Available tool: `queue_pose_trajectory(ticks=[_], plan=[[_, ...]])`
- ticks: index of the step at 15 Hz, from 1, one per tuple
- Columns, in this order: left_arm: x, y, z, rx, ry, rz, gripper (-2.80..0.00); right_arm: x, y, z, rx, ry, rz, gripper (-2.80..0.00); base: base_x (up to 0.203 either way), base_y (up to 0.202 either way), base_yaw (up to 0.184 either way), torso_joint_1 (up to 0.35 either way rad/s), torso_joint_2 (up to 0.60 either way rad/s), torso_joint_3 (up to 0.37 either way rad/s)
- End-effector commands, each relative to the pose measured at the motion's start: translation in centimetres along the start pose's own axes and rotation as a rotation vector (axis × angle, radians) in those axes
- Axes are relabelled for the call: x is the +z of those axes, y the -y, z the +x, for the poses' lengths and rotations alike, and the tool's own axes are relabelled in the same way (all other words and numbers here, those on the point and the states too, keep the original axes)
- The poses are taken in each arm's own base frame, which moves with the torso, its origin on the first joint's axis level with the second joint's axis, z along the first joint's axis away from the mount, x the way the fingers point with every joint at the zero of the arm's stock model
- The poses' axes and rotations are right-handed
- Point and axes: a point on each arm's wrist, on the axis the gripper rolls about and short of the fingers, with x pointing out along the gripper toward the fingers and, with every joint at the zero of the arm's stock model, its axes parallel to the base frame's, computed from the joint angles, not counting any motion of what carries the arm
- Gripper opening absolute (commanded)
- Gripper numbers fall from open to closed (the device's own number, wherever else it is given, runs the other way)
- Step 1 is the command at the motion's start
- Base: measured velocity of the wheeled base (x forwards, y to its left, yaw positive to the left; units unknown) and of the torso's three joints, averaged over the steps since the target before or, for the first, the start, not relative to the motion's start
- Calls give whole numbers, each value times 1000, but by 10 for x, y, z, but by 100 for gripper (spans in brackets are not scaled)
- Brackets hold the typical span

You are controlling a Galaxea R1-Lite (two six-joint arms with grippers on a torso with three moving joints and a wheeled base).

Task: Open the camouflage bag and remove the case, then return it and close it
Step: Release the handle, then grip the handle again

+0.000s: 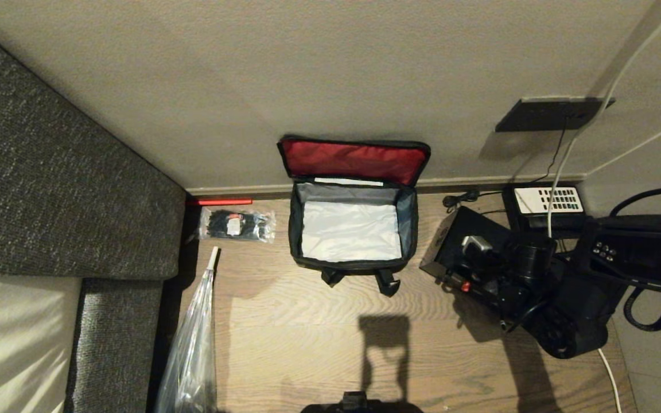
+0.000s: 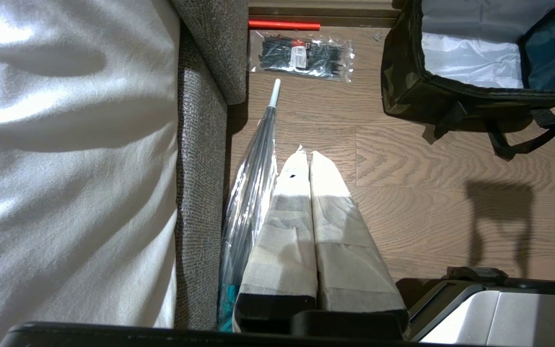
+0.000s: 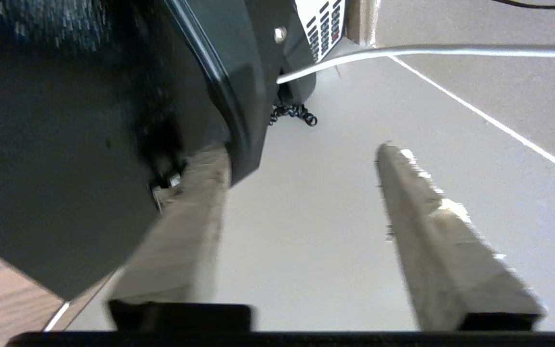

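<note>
Standing open-lidded, the camouflage bag [image 1: 353, 261] leaves bare floor [image 1: 307, 332] in front.

It looks like a room in a home. A grey sofa [image 1: 49, 172] with a white sheet [image 2: 65, 144] stands on a wood floor [image 1: 307, 344] by a plain wall [image 1: 307, 69].

Camouflage bag [image 1: 353, 229] gapes open from above; sofa [image 1: 66, 183] blocks left.
</note>
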Motion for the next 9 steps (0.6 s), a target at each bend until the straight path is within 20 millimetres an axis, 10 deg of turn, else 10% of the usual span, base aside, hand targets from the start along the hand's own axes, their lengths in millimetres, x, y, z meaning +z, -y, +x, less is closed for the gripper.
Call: queue_pose_trajectory(ticks=[1,2,9], plan=[[-1,0,0,1,-1,-1,-280,-9,11,-9,4,-2,-12,0,0,0,0,0,0,0],[-1,0,0,1,-1,-1,-280,-13,20,-15,0,1,-7,-280,0,0,0,0,0,0],[-1,0,0,1,-1,-1,-280,-71,102,-82,-4,80,43,-280,0,0,0,0,0,0]])
